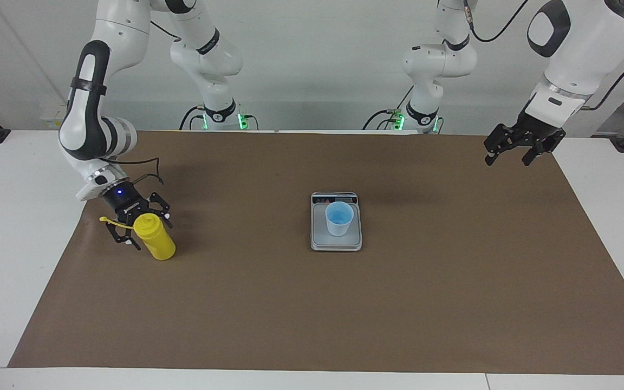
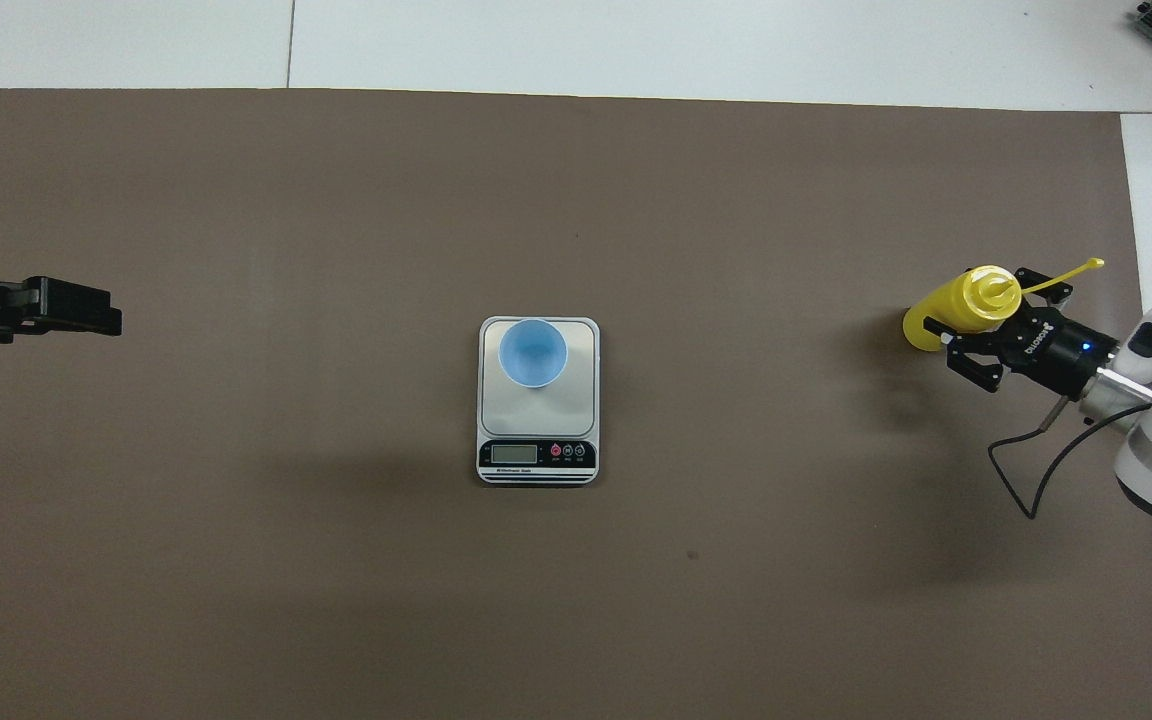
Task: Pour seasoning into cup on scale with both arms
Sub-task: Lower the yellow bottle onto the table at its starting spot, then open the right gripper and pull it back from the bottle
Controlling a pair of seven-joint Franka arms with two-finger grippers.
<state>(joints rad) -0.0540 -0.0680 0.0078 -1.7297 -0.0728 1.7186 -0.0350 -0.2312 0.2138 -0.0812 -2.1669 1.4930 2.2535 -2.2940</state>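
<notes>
The yellow seasoning bottle (image 1: 156, 242) (image 2: 956, 305) stands on the brown mat at the right arm's end of the table, its thin strap sticking out sideways. My right gripper (image 1: 147, 230) (image 2: 982, 308) is low at the bottle's cap, open, with a finger on each side of it and not squeezing. The light blue cup (image 1: 339, 218) (image 2: 533, 351) stands upright on the grey scale (image 1: 336, 244) (image 2: 538, 425) at the mat's middle. My left gripper (image 1: 508, 156) (image 2: 114, 321) waits open in the air over the mat's corner at the left arm's end.
The brown mat (image 1: 312, 314) covers most of the white table (image 1: 8, 233). The scale's display strip (image 2: 536, 455) faces the robots. A black cable (image 2: 1031, 470) loops from the right wrist above the mat.
</notes>
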